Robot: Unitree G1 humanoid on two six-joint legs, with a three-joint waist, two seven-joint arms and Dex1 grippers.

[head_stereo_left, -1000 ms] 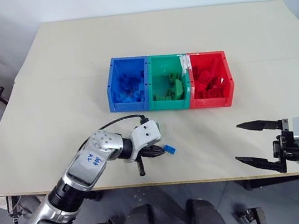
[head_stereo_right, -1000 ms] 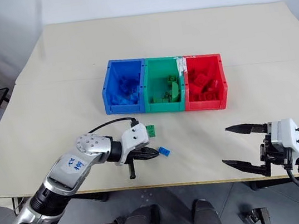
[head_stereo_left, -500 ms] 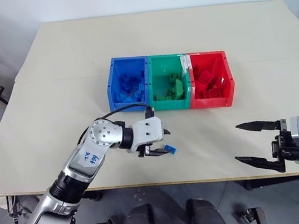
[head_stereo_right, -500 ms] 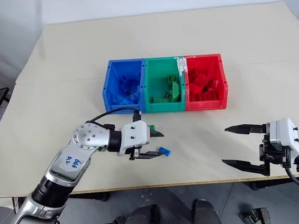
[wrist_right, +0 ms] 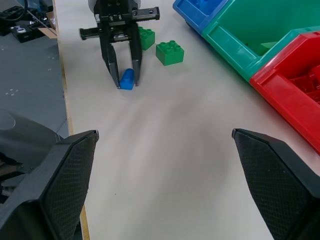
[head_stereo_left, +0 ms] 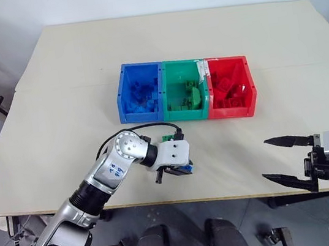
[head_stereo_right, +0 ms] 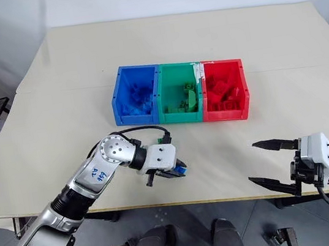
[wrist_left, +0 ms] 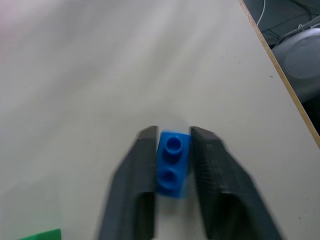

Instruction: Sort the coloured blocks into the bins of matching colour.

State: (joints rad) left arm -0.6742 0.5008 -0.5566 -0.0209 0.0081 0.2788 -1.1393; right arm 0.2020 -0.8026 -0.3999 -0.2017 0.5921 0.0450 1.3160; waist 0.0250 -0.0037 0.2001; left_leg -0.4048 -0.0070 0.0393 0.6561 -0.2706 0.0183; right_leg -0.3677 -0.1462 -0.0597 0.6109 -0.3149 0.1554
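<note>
- Left wrist view: the left hand (wrist_left: 172, 145) has its two black fingers (wrist_left: 137, 170) closed against both sides of the small blue block (wrist_left: 173, 162), which sits on the table (wrist_left: 90, 75) with two studs facing up.
- Right wrist view: two green blocks (wrist_right: 170, 52) lie on the table just beside that hand, apart from the bins.
- Left eye view: the blue block (head_stereo_left: 185, 168) is at 6 o'clock from the green bin (head_stereo_left: 186, 89), near the table's front edge.
- The blue bin (head_stereo_left: 140, 92), green bin and red bin (head_stereo_left: 230, 87) stand joined in a row at mid-table, each holding bricks of its own colour.
- The right hand (head_stereo_left: 288, 160) hangs at 4 o'clock from the red bin, fingers spread wide, empty.
</note>
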